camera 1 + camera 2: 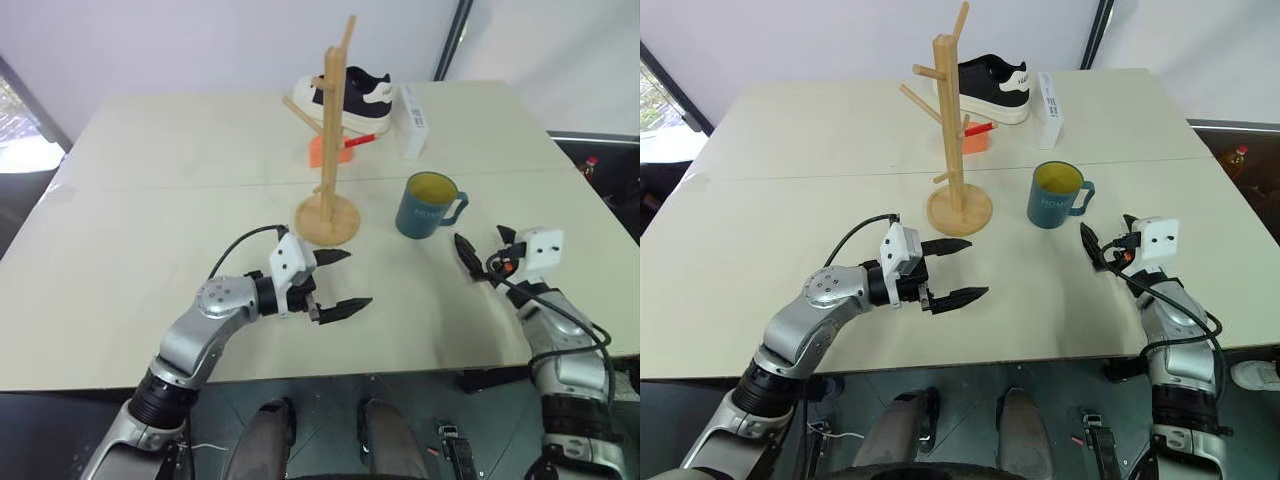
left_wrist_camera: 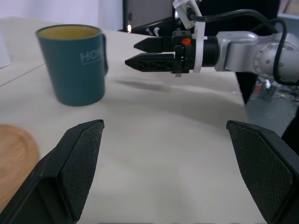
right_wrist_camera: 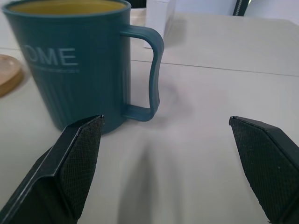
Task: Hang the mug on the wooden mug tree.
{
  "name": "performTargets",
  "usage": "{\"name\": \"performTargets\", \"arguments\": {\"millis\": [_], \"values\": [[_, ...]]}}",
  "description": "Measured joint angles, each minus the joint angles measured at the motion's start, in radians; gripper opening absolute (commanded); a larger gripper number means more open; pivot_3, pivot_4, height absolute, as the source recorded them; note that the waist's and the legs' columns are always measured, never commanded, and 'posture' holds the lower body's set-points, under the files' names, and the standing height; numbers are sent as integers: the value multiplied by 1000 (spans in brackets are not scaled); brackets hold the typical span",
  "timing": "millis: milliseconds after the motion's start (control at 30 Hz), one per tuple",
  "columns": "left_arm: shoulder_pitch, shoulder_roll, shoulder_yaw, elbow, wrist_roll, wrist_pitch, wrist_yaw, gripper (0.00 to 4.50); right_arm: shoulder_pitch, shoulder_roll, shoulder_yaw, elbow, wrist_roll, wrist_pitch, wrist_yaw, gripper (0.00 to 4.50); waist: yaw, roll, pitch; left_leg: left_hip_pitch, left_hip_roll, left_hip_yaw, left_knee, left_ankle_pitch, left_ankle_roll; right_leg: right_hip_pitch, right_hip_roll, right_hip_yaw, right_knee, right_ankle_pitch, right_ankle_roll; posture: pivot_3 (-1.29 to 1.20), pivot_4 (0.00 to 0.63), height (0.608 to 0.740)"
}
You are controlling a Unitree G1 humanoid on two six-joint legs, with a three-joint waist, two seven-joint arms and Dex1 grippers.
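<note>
Mug (image 1: pixel 427 206) upright, clear of table (image 1: pixel 150 200) edges.

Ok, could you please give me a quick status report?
Both grippers, left and right, open and empty. Mug upright on table, unhung, beside mug tree. Nothing in the way.

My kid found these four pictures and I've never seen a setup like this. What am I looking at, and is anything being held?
A two-armed robot stands at a table. Two pictures come from cameras in its head, looking down; the other two from cameras on its wrists, looking along the black fingers. On the table stand a teal mug and a wooden mug tree; behind them lie a sneaker, a white box and something orange. The left gripper and the right gripper are both open and hold nothing. The right one points at the mug's handle.
</note>
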Motion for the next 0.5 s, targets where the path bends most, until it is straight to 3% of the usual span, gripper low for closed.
{"name": "performTargets", "arguments": {"millis": [500], "values": [[25,-18,30,-25,12,-11,59,4500,-259,12,46,381,-72,-136,-8,4447,-3,0,0,1,0,0,0,0,0,0,1,1,1,2,0,0,150,740]]}}
